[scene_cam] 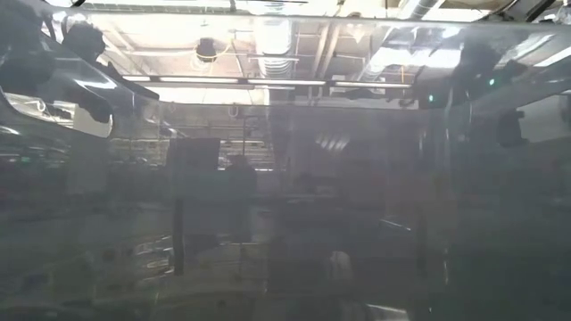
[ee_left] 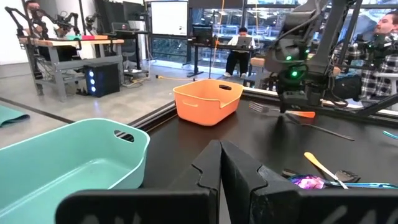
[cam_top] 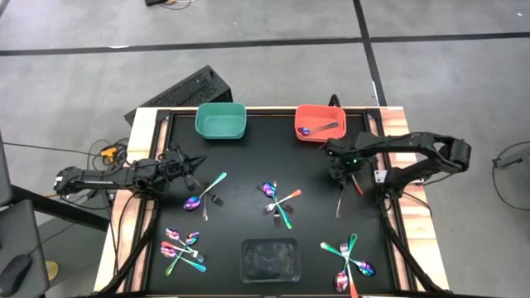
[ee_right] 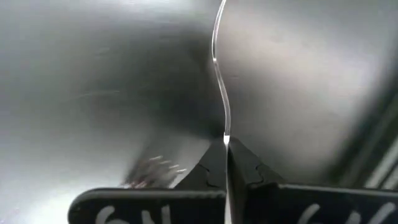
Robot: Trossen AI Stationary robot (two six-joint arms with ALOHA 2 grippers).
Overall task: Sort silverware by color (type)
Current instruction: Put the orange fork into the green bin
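The right gripper (cam_top: 343, 171) stands over the black mat (cam_top: 248, 165), just short of the orange bin (cam_top: 320, 122), with its fingers (ee_right: 214, 163) pressed together on the edge of a thin fork (cam_top: 339, 201) that extends away from the fingertips. The left gripper (cam_top: 184, 164) waits with its fingers together and empty, beside the teal bin (cam_top: 220, 120).

Location of the task items: the orange bin, directly ahead of the right gripper, already holds one piece. Remaining silverware lies in clusters: one (cam_top: 280, 203) at mid-mat beside the right gripper, one (cam_top: 351, 258) behind it near the mat's near edge, one (cam_top: 204, 195) just behind the left gripper, and one (cam_top: 183, 248) farther behind that. A clear tray (cam_top: 269, 260) sits at the near edge between the two rear clusters.

Risks:
- The grip is narrow and on the fork's edge. The fork is likely to pivot or slip during lifting.
- The free end hangs long. It may catch the bin rim on approach.
- A drop short of the bin would leave the piece unsorted.

Surface: a black mat on a wood-edged table, smooth and reflective. Room: grey floor with dark tape lines, workbenches, monitors, and seated persons beyond the table.
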